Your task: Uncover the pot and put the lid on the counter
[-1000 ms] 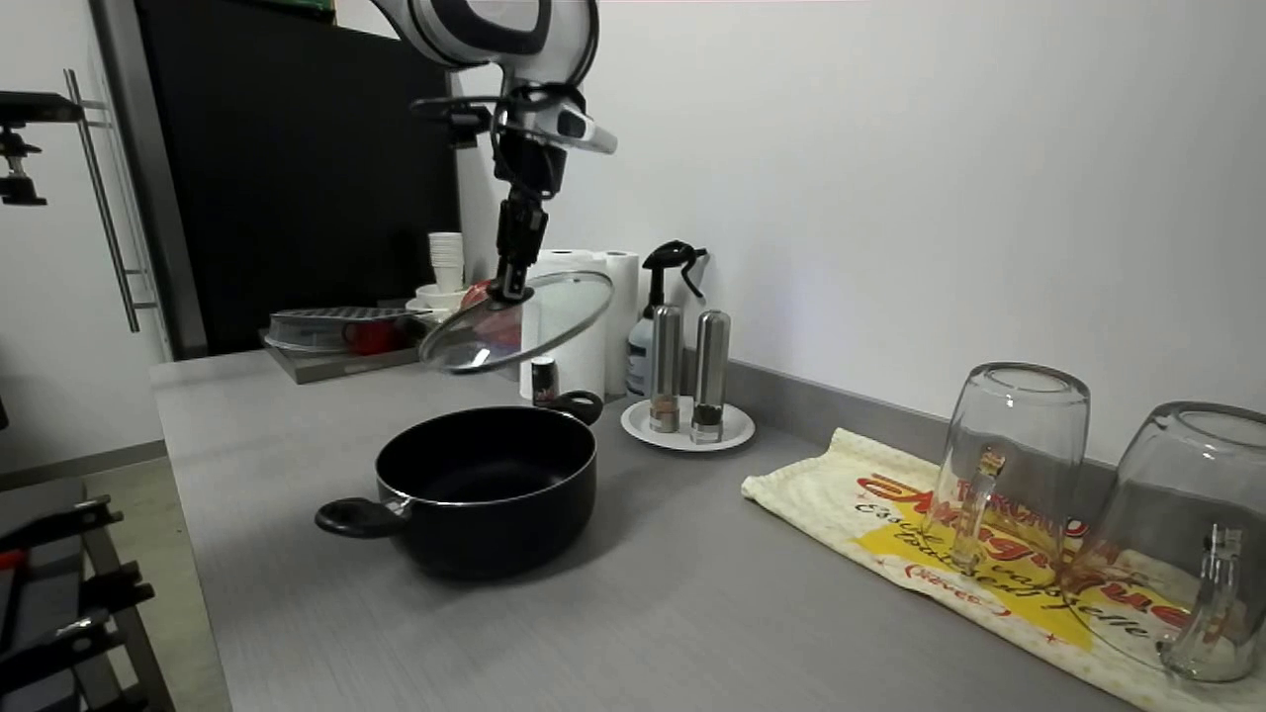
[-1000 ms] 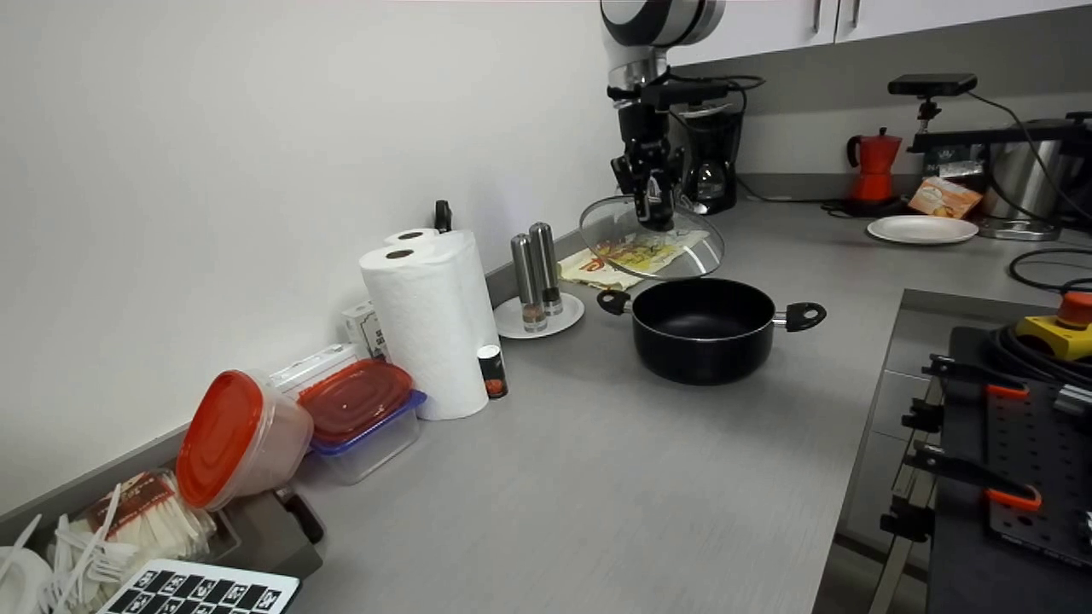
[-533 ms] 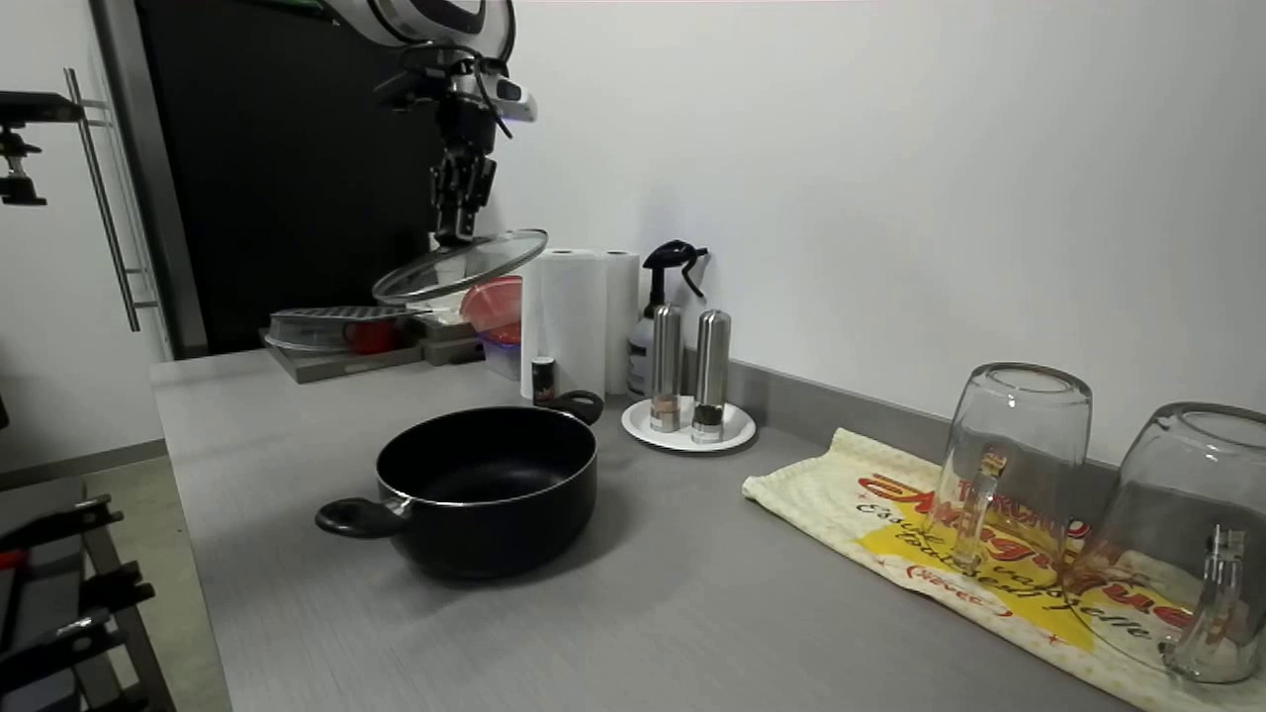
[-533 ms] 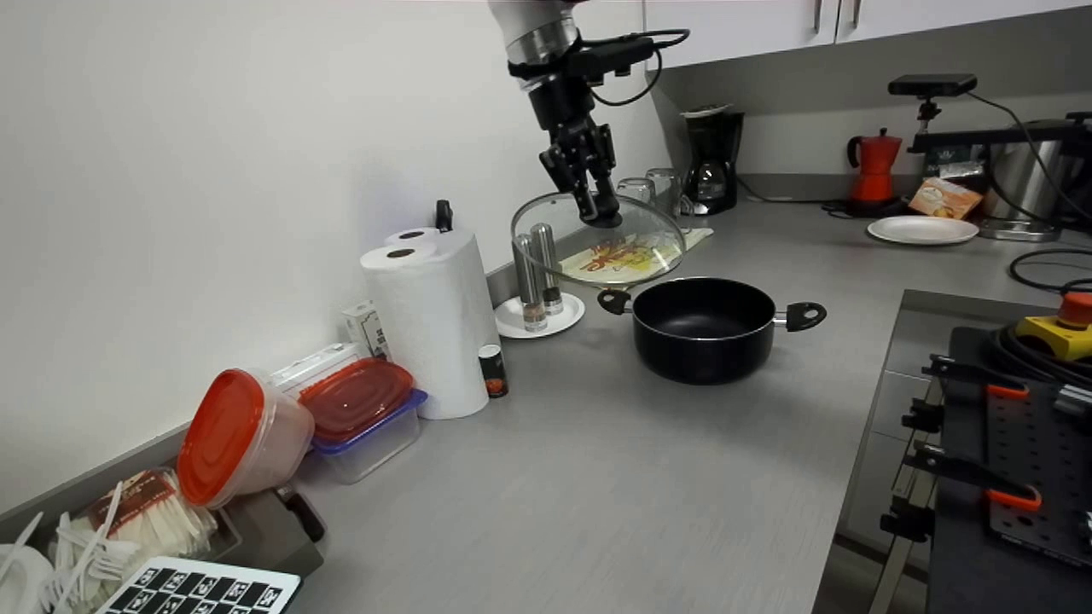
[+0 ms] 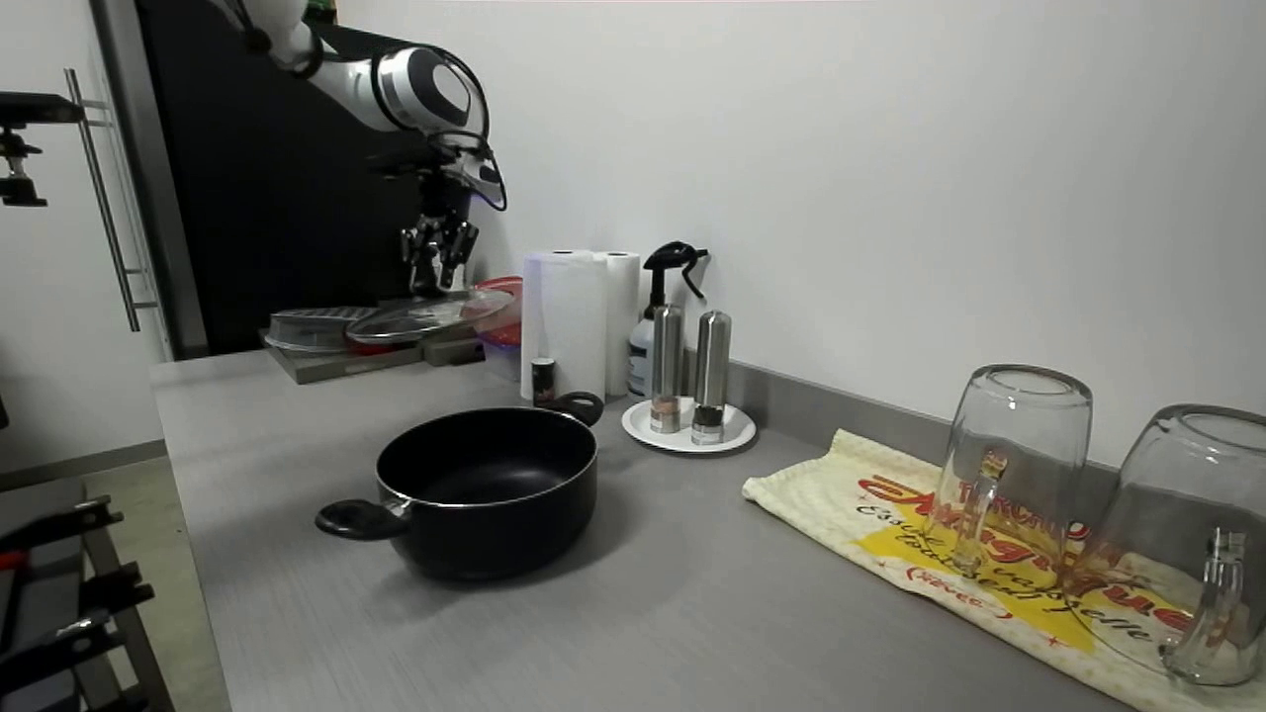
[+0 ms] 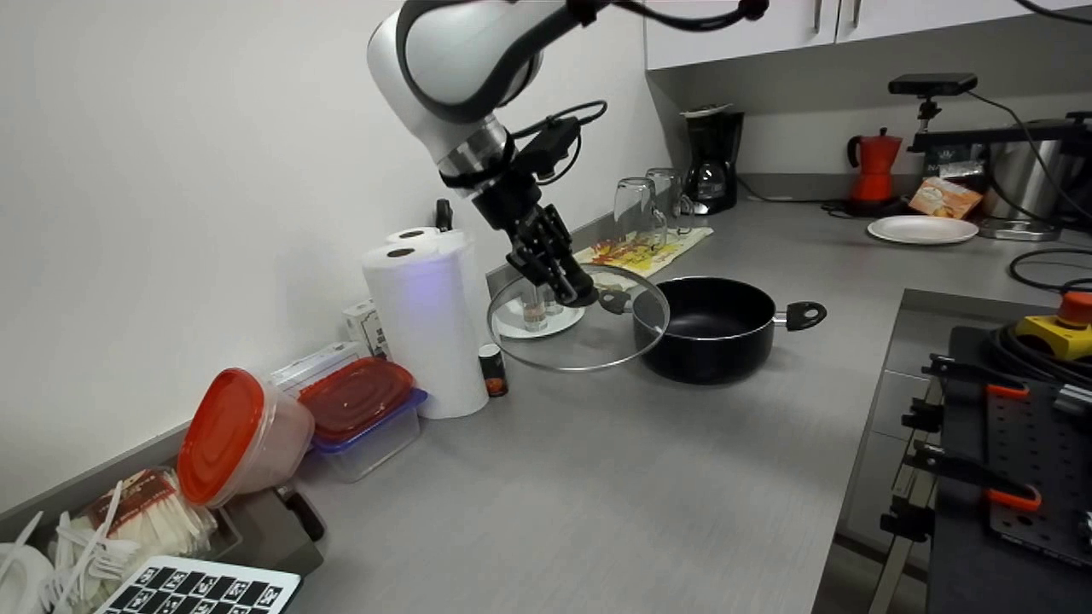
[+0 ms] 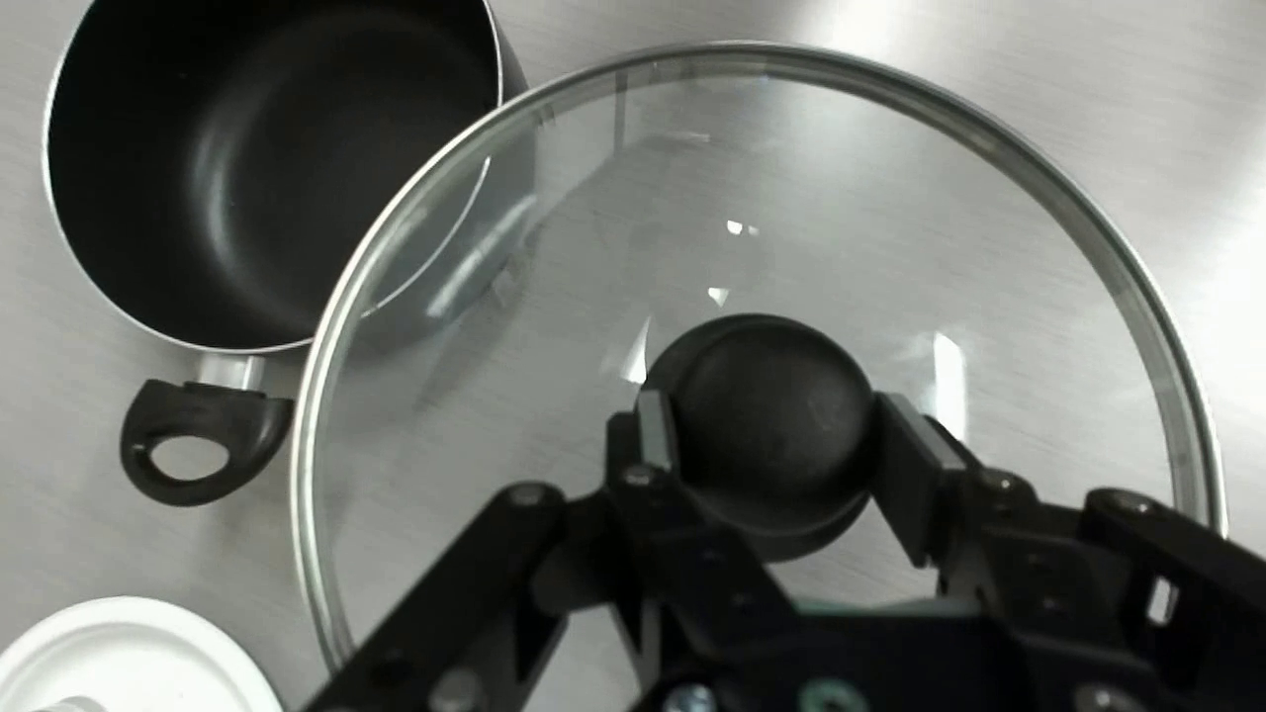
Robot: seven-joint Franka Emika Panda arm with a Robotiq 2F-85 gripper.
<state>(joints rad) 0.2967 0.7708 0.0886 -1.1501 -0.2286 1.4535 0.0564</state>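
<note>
My claw (image 7: 779, 435) grips the lid (image 6: 580, 334) by its knob (image 7: 776, 396); lowering too near the pot (image 6: 708, 345) could strike its handle (image 7: 210, 410).

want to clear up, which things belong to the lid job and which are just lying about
Job:
pot
glass lid
end effector, holding the lid's knob
counter

Lying about:
paper towel rolls
steel mills on a white plate
upturned glass mugs
patterned cloth
black coffee maker

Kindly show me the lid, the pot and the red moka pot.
Lid (image 7: 773, 423), in the wrist view, on its black knob.
Pot (image 5: 495, 539), in an exterior view, on its outer wall.
Red moka pot (image 6: 878, 159), in an exterior view, on its upper body.
</note>
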